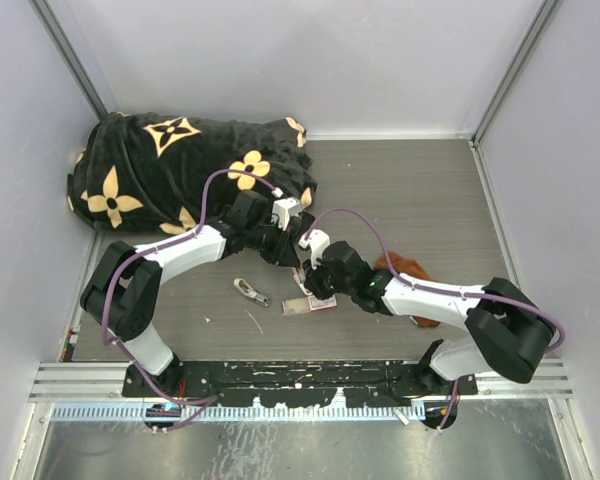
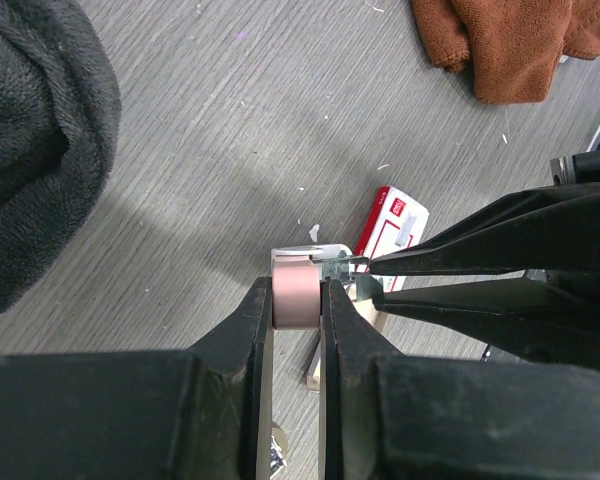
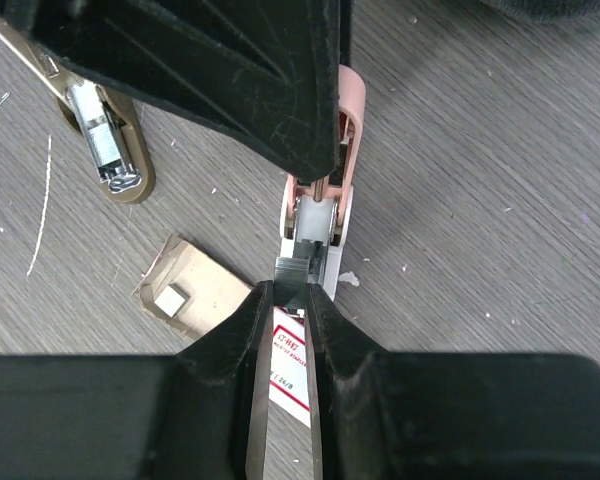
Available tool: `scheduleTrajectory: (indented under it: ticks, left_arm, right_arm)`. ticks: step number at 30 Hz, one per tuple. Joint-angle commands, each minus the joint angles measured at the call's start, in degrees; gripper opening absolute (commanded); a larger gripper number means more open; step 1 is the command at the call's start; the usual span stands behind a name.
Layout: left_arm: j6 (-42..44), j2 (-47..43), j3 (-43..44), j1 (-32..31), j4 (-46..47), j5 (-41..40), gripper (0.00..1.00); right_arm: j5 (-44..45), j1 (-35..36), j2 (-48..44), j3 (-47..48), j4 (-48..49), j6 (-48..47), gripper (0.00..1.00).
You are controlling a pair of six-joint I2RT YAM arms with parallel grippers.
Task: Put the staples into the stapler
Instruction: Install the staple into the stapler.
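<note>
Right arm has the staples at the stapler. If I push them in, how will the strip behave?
The staples look like a short, thin metal strip: probably stiff lengthwise but apt to snap if bent. Smooth metal pinched by the right gripper may slip. The small plastic stapler, likely light, could twist in the left gripper.

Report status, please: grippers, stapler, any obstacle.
Left gripper shut on stapler. Right gripper shut on staples, at stapler's open end. No obstacle seen between them.
</note>
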Motion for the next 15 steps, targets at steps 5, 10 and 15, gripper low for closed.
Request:
scheduleTrajectory:
  ticks: [5,10,15]
  left_arm:
    - [-0.52,-0.42,-0.14,0.23,2.66,1.11,0.00]
    - [-0.61,-0.43,-0.10,0.24,2.61,0.90,0.00]
    - [-0.70,-0.53,-0.05,0.24,2.60,0.80,0.00]
  right_arm:
    - [1.89,-0.17,1.86,3.75,1.01,-0.03,0.11]
    - [2.56,-0.12,2.22,3.86,0.88,0.46,0.11]
    - [2.40,-0.14,2.90,3.95,0.98,0.88,0.11]
